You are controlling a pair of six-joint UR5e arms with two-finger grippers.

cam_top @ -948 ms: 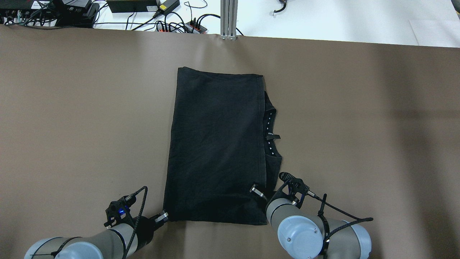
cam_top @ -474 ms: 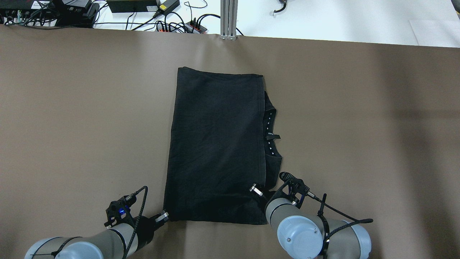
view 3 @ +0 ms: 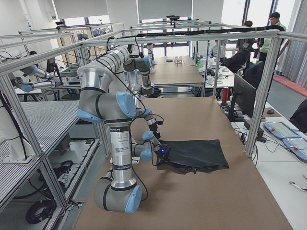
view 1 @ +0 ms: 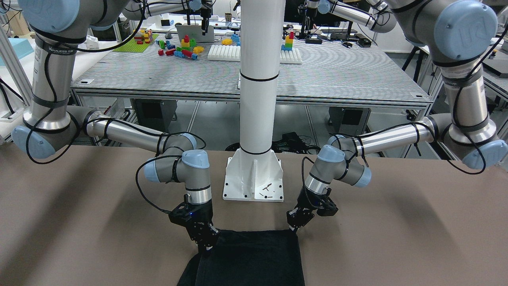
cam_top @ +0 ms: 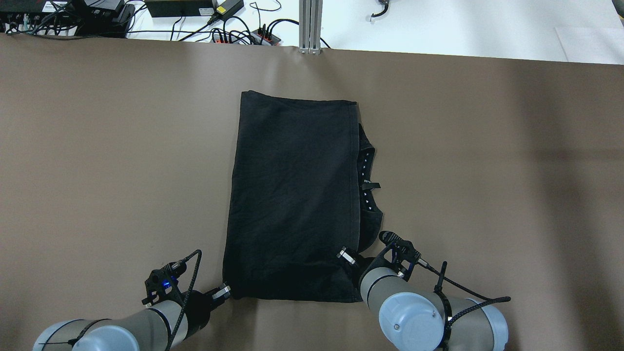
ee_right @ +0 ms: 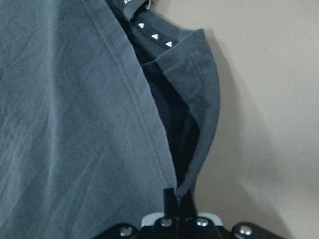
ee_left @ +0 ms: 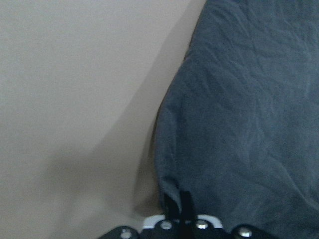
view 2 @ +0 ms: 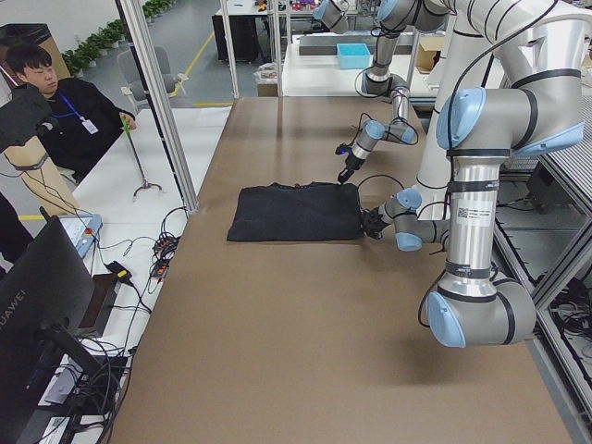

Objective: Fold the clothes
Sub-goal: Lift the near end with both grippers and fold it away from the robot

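Clothes (cam_top: 292, 195) lie flat on the table (cam_top: 97, 146), left hand (cam_top: 225, 291) and right hand (cam_top: 344, 254) clamped on near corners.

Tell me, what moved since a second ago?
The left gripper and the right gripper, each shut on a near corner of the black cloth, rose slightly, the right one having only just closed. The cloth's far edge stayed put.

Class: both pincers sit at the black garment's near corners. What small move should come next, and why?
Probably raise both corners a little, together. The left pincer and right pincer each look shut on a near corner of the black garment, which lies flat, so an even lift would start the fold.
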